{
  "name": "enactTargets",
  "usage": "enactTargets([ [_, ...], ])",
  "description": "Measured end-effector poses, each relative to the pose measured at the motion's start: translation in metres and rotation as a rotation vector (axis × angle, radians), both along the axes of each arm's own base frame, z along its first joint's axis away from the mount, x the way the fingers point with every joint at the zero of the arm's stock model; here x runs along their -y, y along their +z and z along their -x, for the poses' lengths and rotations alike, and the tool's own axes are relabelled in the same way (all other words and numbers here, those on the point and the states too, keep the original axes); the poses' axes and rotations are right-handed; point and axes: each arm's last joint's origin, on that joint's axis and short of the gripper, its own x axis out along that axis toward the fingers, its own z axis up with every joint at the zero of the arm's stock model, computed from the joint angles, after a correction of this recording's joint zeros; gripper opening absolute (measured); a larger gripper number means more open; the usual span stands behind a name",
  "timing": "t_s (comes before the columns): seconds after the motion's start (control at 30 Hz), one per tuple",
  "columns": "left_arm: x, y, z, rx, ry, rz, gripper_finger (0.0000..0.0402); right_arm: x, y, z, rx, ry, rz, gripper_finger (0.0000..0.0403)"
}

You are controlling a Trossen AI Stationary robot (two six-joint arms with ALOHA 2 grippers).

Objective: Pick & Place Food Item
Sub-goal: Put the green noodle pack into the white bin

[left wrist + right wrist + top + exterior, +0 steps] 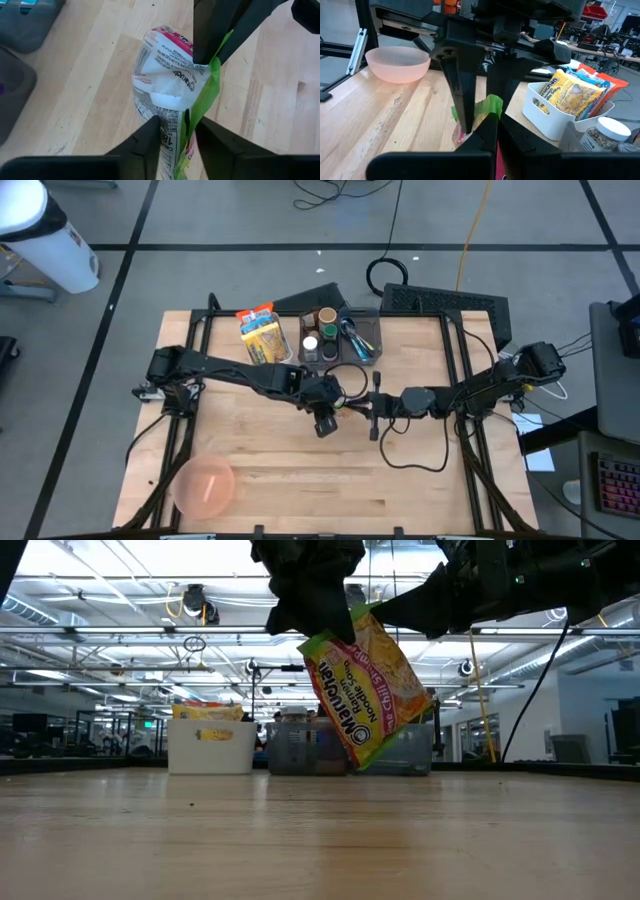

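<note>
A Maruchan ramen noodle packet (370,690), yellow and red with green edges, hangs tilted above the table's middle between both grippers. My left gripper (325,423) reaches in from the table's left and is closing on the packet; it shows at the packet's top left in the low view (320,625). My right gripper (376,408) reaches in from the table's right and is shut on the packet, at its top right in the low view (400,612). In the high view the arms hide the packet. My left gripper has the packet's green sealed edge (187,131) between its two still open fingers. The fingers point down from above. The packet hangs tilted below them, clear of the table. My right gripper pinches the same green edge farther along (214,67), near the packet's upper corner (378,618). It comes in slanting down from the table's right. The packet is lifted clear of the table.
A pink bowl (205,485) stands at the near left corner. A white bin with snack packets (262,340) and grey bins with jars (340,335) stand along the far edge. Bare wood lies under and in front of the packet.
</note>
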Motion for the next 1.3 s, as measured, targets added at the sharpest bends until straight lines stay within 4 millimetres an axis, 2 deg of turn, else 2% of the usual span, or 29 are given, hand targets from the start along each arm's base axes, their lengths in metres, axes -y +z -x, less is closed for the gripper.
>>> enactTargets([
  [0.5, -0.001, 0.0, 0.0, 0.003, -0.021, -0.017, 0.0008, 0.0, -0.001, 0.0, -0.008, 0.0, -0.003, 0.0],
  [0.87, -0.001, 0.0, 0.0, 0.003, -0.022, -0.015, 0.0004, 0.0, -0.001, 0.0, -0.006, 0.004, -0.003, 0.0005],
  [1.03, 0.0, 0.0, 0.0, -0.004, -0.034, -0.009, 0.0003, 0.0, 0.0, 0.0, -0.004, 0.005, -0.005, 0.0041],
  [1.3, -0.005, -0.002, 0.011, -0.109, -0.045, -0.016, 0.0002, 0.0, 0.0, 0.0, -0.001, 0.006, -0.025, 0.0157],
])
